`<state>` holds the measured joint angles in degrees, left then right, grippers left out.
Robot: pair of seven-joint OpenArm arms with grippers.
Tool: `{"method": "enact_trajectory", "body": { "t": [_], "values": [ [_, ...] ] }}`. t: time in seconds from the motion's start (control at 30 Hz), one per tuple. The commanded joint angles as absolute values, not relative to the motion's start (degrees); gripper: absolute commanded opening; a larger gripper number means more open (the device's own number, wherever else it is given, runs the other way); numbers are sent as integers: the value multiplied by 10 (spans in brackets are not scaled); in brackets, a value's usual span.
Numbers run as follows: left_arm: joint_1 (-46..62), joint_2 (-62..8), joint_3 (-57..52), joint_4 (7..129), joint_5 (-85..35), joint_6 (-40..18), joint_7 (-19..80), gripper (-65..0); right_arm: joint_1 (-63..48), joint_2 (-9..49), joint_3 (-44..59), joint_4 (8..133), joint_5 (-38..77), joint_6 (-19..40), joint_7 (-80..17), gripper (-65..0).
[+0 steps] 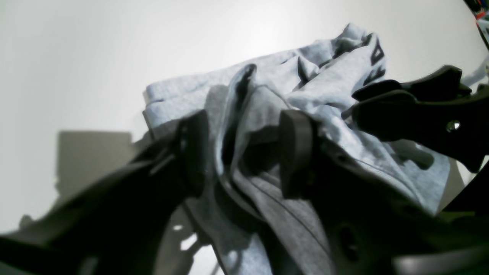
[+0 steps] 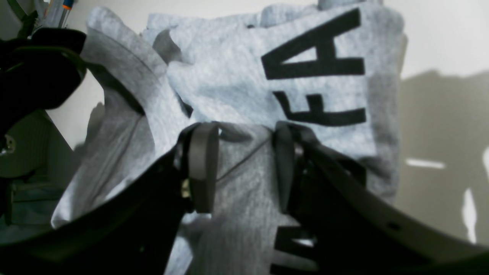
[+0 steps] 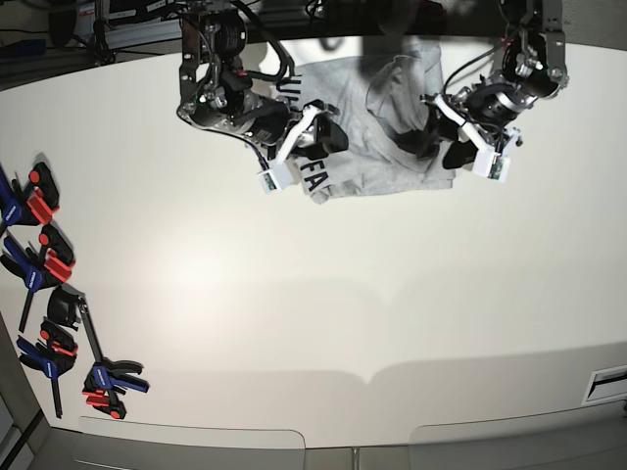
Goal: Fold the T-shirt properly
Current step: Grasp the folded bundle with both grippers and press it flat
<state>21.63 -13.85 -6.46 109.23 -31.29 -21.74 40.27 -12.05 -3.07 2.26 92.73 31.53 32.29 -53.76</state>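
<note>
White desk, T-shirt bunched at its far edge.
Soft, light, limp cloth lies between each hand's open pads: left hand, right hand; hems are best gripped.

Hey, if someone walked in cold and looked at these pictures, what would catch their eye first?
Most likely the crumpled grey T-shirt at the far edge of the white table, its black block lettering facing up, with the right gripper and the left gripper each straddling a bunch of its cloth. After that, the red, blue and black clamps lying along the table's left edge in the base view.
</note>
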Motion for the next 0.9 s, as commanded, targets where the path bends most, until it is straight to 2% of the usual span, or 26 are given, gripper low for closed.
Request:
{"method": "enact_trajectory", "body": {
  "t": [0.0, 0.1, 0.27, 0.5, 0.53, 0.6, 0.77, 0.87],
  "values": [
    [214, -142, -67, 1102, -320, -223, 389, -437, -114, -34, 22, 935, 322, 326, -524, -414],
    [214, -142, -66, 1102, -320, -223, 389, -466, -114, -33, 22, 935, 322, 326, -512, -414],
    [214, -142, -62, 1095, -320, -224, 389, -466, -112, -34, 22, 935, 322, 326, -512, -414],
    [172, -141, -35, 1012, -320, -225, 390, -472, -113, -33, 22, 935, 349, 326, -503, -414],
    [168, -140, -35, 1009, -319, -226, 392, -503, -112, -34, 22, 935, 354, 326, -502, -414],
    [162, -140, -35, 1009, -316, -226, 394, -636, -112, -33, 22, 935, 356, 326, -496, -414],
    [160, -142, -37, 1009, -308, -225, 394, -650, -105, -33, 23, 935, 343, 321, -486, -414],
    [160, -142, -37, 1009, -275, -222, 394, -650, -94, -33, 23, 935, 302, 279, -468, -414]
  ]
}}
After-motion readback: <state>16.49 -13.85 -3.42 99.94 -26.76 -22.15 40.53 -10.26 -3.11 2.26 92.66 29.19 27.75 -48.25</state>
